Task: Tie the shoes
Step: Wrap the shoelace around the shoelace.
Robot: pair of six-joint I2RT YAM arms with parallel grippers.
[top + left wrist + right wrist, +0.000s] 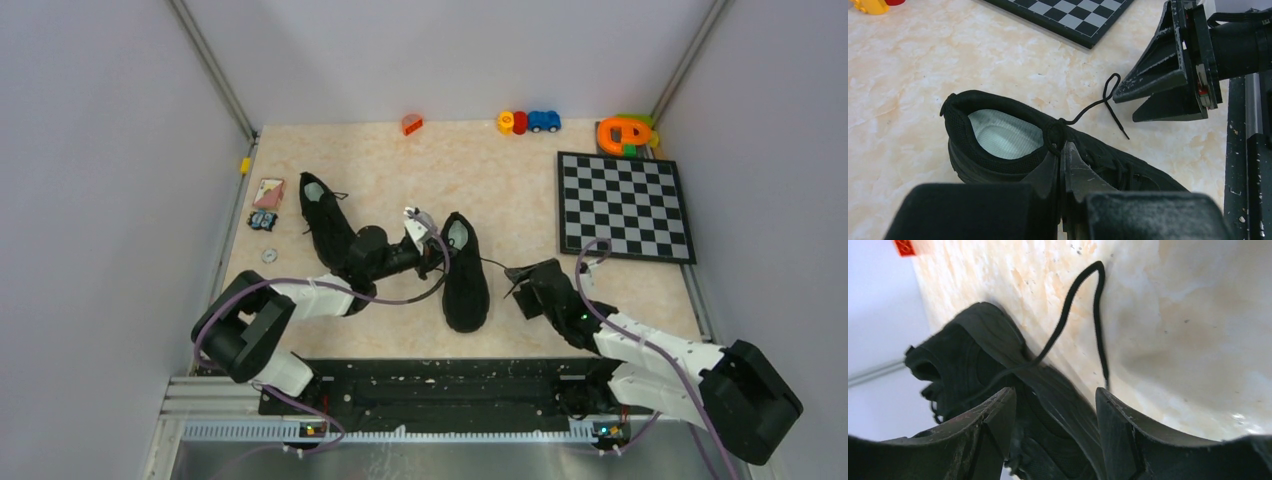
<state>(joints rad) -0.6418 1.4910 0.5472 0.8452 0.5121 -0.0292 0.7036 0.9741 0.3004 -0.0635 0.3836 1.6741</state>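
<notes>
1. Pale surface (400, 170): one shoe (465, 275) in the middle, the other shoe (325, 225) left of it.
2. Left end effector (1061, 150) pinches the middle shoe's lace (1093, 106) tight.
3. Right end effector (1055, 397) gapes wide, holding nothing.

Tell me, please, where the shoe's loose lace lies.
In the top view the loose lace trails rightwards from the right-hand shoe, ending just ahead of the open right gripper.

My left arm (310, 296) and right arm (650, 345) show white shells, black joints, and lilac cables (395, 301) looping alongside; left claw (1062, 150) and right claw (1055, 400) are black, wedge-fingered, scuffed pale.
</notes>
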